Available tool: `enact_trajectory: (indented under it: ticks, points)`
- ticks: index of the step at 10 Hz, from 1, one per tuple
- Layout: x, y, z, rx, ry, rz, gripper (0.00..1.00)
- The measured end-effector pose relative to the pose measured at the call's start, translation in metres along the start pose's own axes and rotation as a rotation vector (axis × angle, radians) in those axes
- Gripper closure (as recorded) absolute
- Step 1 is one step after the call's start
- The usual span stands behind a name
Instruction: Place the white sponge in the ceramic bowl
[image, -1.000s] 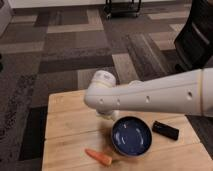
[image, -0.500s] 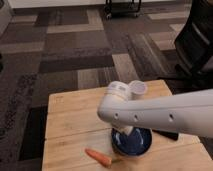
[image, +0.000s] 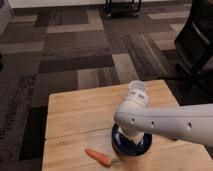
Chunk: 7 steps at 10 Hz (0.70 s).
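The dark navy ceramic bowl (image: 119, 144) sits on the wooden table (image: 75, 115) near its front edge, mostly covered by my white arm (image: 170, 125). My gripper (image: 131, 137) reaches down from the arm's underside into the space over the bowl's middle. The white sponge is hidden from view; I cannot tell whether it is in the gripper or in the bowl. A round white cup-like shape (image: 137, 91) shows at the arm's bend behind the bowl.
An orange carrot (image: 98, 157) lies on the table just left of the bowl, near the front edge. A dark office chair (image: 197, 45) stands on the patterned carpet at the right. A black cart base (image: 122, 7) is at the far back.
My arm has swung right and toward the front, from beside the bowl to directly over it. It now covers most of the bowl and the small black object to its right.
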Motion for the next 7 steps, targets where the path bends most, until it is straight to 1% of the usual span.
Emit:
enact_trajectory:
  ticks: [1,2,3,4,7]
  points:
    - [-0.0002,0.0002,0.0,0.0,0.0,-0.001,0.57]
    - [0.0,0.0001,0.0,0.0,0.001,-0.001,0.44]
    - [0.0002,0.0002,0.0003,0.0,0.002,-0.001,0.26]
    - [0.0001,0.0002,0.0003,0.0,0.002,-0.001,0.2]
    - [0.0004,0.0001,0.0004,0.0,0.002,-0.001,0.2]
